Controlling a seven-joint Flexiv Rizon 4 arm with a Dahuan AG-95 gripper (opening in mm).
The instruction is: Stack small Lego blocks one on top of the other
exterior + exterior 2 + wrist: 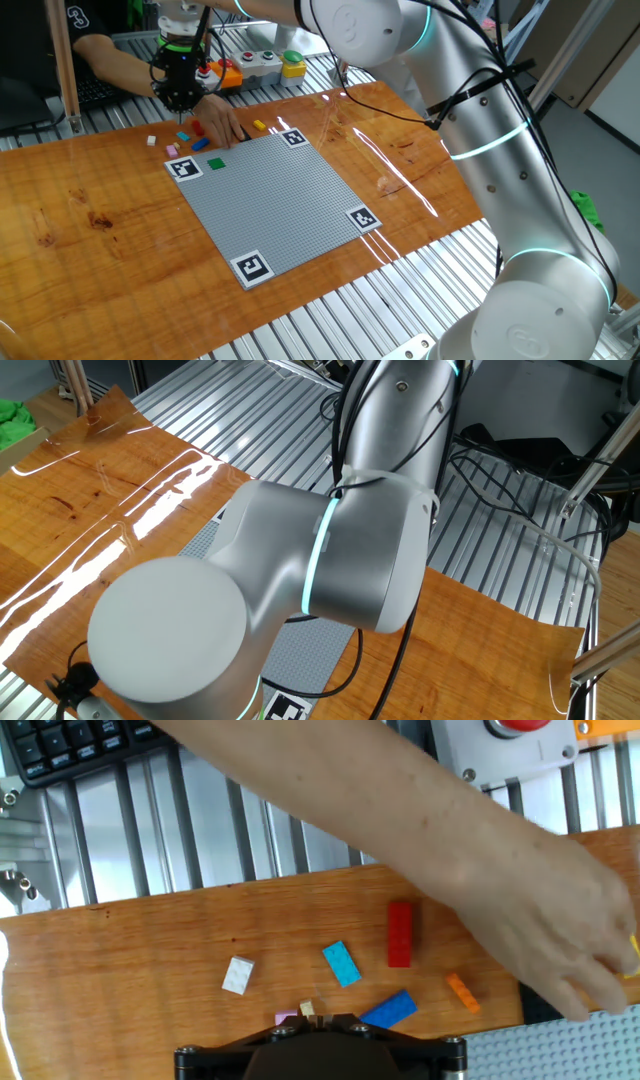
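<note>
glossy wooden tabletop (120, 190); ribbed metal bench (330, 310); glare streaks

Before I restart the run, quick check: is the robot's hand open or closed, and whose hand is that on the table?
Robot hand: closed, nothing visibly held.
Person's hand: resting on the table among the bricks; whether it holds one cannot be told.

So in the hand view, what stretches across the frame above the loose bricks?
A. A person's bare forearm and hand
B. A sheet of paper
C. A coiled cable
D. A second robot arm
A: a person's forearm and hand reach diagonally from upper left to right edge, over the red brick and above the light blue brick and white brick lying on the wooden board.
</note>
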